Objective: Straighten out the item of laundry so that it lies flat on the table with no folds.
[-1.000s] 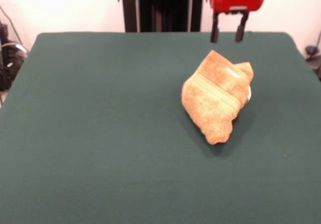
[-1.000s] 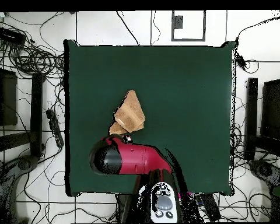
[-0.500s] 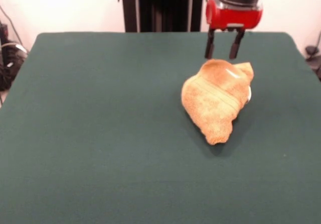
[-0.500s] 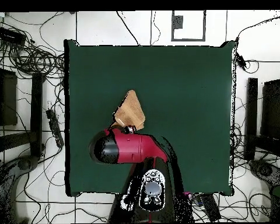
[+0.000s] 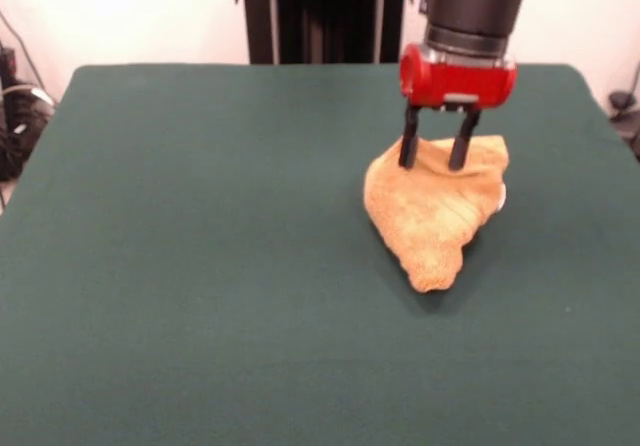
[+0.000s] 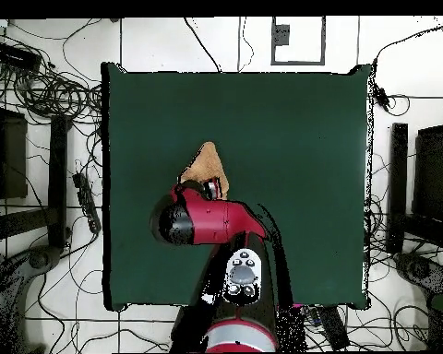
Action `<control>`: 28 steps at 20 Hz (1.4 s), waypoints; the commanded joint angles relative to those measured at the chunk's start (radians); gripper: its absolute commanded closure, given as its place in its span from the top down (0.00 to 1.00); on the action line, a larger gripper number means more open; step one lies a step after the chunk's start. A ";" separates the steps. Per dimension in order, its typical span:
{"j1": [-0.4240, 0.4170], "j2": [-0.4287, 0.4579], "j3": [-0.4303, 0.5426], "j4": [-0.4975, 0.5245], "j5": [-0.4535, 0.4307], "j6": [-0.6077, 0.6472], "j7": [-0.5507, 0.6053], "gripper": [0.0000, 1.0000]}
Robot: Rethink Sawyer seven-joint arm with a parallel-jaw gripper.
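Crumpled towel (image 5: 433, 211) on counter (image 5: 200, 266), long axis 1-to-7 o'clock, tip toward 7; open pincer (image 5: 431, 153) straddling its far fold.

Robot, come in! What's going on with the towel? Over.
Gripper open, jaws straddling the crumpled towel's top. Towel not flat yet. Nothing in the way.

Open claw (image 5: 432, 154) presses onto the crumpled towel (image 5: 433, 211) on the table (image 5: 200, 266).

Front camera across the table (image 5: 200, 296) facing the robot, overhead camera straight down, both sharing the table
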 commanded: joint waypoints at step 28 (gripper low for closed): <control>0.050 0.065 0.034 -0.061 0.196 0.054 0.226 1.00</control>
